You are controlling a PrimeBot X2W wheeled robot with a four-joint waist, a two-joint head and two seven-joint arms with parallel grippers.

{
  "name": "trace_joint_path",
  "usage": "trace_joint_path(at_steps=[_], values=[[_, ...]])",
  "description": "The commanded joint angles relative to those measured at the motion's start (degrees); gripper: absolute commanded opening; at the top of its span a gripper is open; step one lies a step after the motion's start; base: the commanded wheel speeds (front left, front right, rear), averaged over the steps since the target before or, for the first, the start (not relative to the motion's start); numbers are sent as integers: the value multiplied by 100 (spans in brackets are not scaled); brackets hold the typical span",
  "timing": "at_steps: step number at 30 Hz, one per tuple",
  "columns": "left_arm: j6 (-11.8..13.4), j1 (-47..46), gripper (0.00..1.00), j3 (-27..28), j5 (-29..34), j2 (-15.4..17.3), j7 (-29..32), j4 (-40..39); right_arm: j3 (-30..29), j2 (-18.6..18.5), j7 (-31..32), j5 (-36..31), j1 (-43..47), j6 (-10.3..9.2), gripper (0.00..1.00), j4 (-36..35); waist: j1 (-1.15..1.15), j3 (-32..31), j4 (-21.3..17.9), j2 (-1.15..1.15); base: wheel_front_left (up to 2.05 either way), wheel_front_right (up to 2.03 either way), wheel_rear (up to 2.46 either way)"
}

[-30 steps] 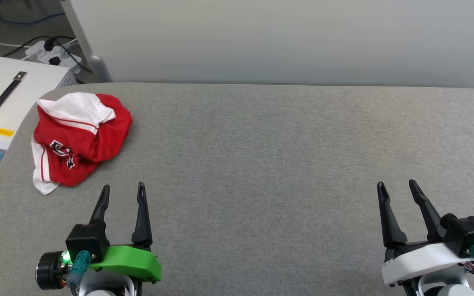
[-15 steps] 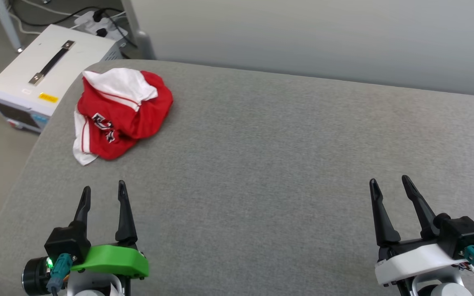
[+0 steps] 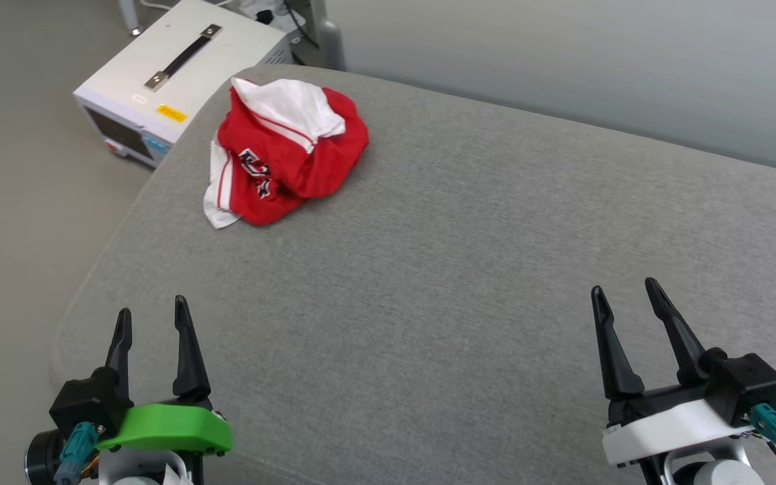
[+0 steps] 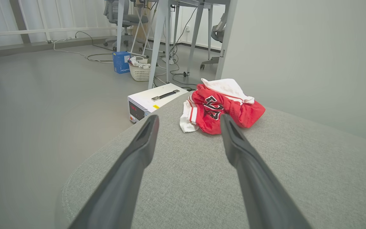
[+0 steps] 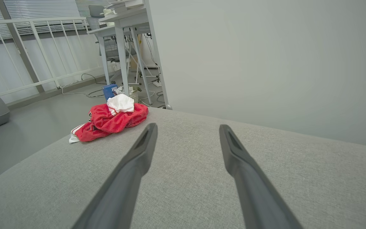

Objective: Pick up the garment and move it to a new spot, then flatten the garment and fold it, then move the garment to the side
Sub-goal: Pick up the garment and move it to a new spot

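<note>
- Head view: garment (image 3: 287, 158) crumpled in a heap at the grey pad's (image 3: 462, 269) far left corner, white sleeve on top, black lettering showing.
- Just off that corner of the pad: white box (image 3: 172, 87) with a dark handle.
- Above the pad's near left edge: left gripper (image 3: 151, 306), fingers spread wide, holding nothing.
- Above the pad's near right: right gripper (image 3: 623, 285), equally wide, empty, well apart from the garment.

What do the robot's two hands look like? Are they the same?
Nearly. The left claw and the right claw each have two long, black, tapering fingers on a black block, with a teal cable plug at the side. The left has a bright green cover, the right a white cover.
</note>
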Motion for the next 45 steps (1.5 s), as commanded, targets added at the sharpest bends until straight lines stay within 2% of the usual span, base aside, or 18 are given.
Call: trace_joint_path(at_steps=[1, 6, 12, 16, 20, 22, 26, 30, 33, 36, 37, 40, 45], values=[[1, -96, 100, 26, -49, -21, -58, 14, 22, -4, -72, 18, -77, -5, 100, -46, 0, 69, 248, 0, 0, 0, 0], [-106, -172, 100, 129, -124, -22, -116, 96, 91, -4, -129, 17, -110, -5, 100, -56, 0, 159, 357, 0, 0, 0, 0], [-560, -1010, 100, 493, 65, 48, -147, 286, 118, -4, -160, -107, -298, -5, 100, -136, 0, 464, 207, 0, 0, 0, 0], [-780, -2000, 100, 663, 62, 518, -147, 622, 102, -54, -160, -208, -487, -5, 100, -224, 0, 792, -22, 0, 0, 0, 0], [-848, -2889, 100, 533, -27, 976, -135, 976, 110, -201, -160, -226, -661, -5, 100, -322, 0, 1163, -263, 0, 0, 0, 0], [-863, -3348, 100, 366, -21, 1342, 16, 1230, 97, -271, -160, -232, -766, -5, 100, -395, 0, 1372, -370, 0, 0, 0, 0], [-873, -4252, 100, -93, -313, 1816, 619, 1625, 106, -416, -160, -185, -944, -5, 100, -447, 0, 1715, -532, 0, 0, 0, 0], [-875, -5052, 100, -876, -1082, 2247, 1690, 1972, 208, -595, -160, -144, -1136, -5, 100, -470, 0, 2017, -676, 0, 0, 0, 0], [-875, -5485, 100, -1479, -1915, 2574, 2834, 2165, 289, -716, -160, -123, -1265, -5, 100, -483, 0, 2197, -792, 0, 0, 0, 0], [-876, -5811, 100, -1848, -2552, 2837, 3809, 2336, 323, -804, -160, -98, -1356, -5, 100, -490, 0, 2356, -886, 0, 0, 0, 0], [-876, -6035, 100, -2229, -2956, 3056, 4647, 2540, 386, -905, -160, -79, -1440, -5, 100, -475, 0, 2550, -1006, 0, 0, 0, 0], [-876, -6187, 100, -2559, -3119, 3183, 5230, 2779, 417, -995, -160, -60, -1514, -5, 100, -447, 0, 2732, -1099, 0, 0, 0, 0], [-876, -6295, 100, -2760, -3212, 3182, 5578, 3388, 453, -1074, -160, -33, -1626, -5, 100, -427, 0, 2980, -1243, 0, 0, 0, 0]])
